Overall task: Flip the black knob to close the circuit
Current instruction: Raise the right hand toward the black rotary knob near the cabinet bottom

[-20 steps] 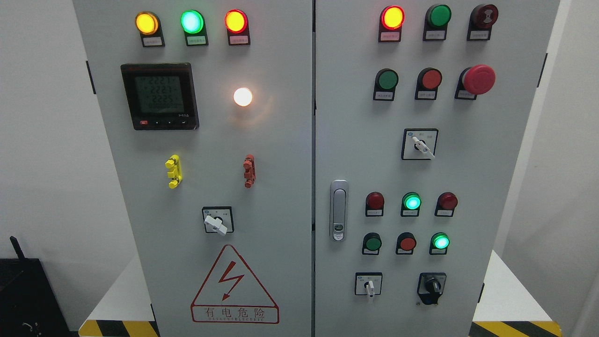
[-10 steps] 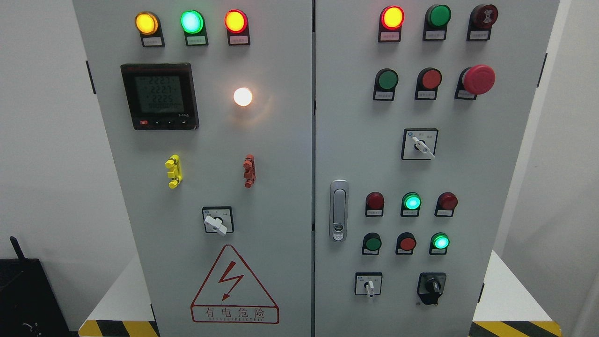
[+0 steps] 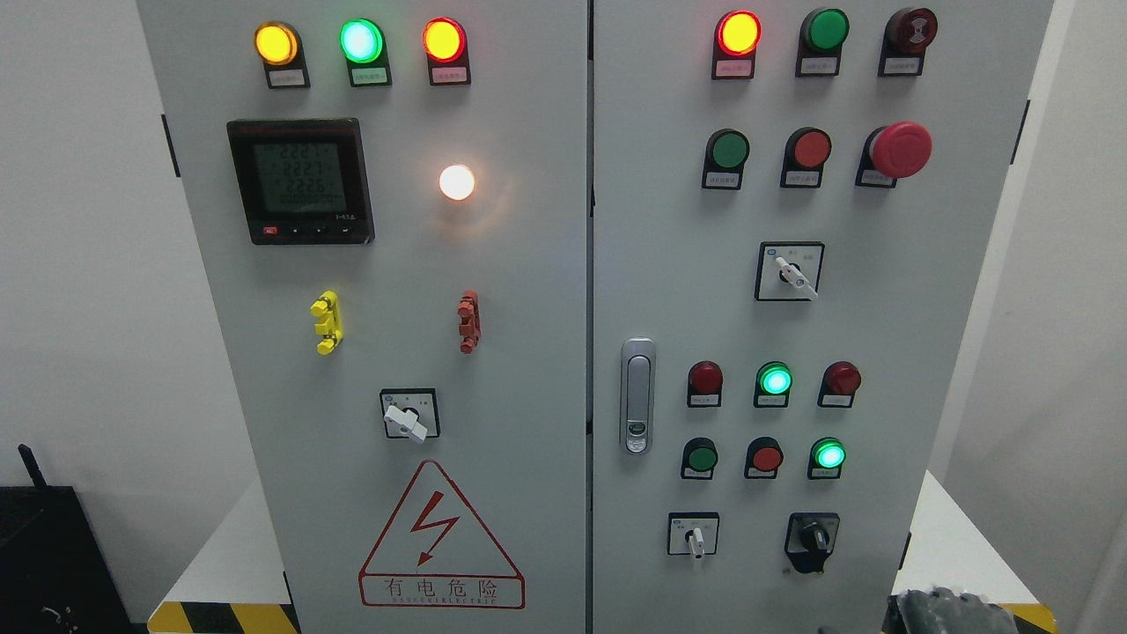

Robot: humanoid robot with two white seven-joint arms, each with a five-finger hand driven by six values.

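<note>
The black knob sat low on the right door of the grey cabinet, in the bottom row, right of a small white-handled switch. Nothing touched it. Its grip stood close to upright in a black surround.

Just below and to its right, at the bottom edge, a dark, textured part of the right hand poked into view; only its top showed, so whether the fingers were spread or curled could not be told. It was near the knob but apart from it.

Above the knob ran a row of a green button, a red button and a lit green lamp. Higher was a row of two dark red lamps with a lit green one between them. A silver door handle stood left of these, near the seam between the doors. Further up were a white rotary switch and a red mushroom button, and in the top row a lit red lamp.

On the left door were a digital meter, a glowing white lamp, a yellow clip, a red clip, another white switch and a red warning triangle.
</note>
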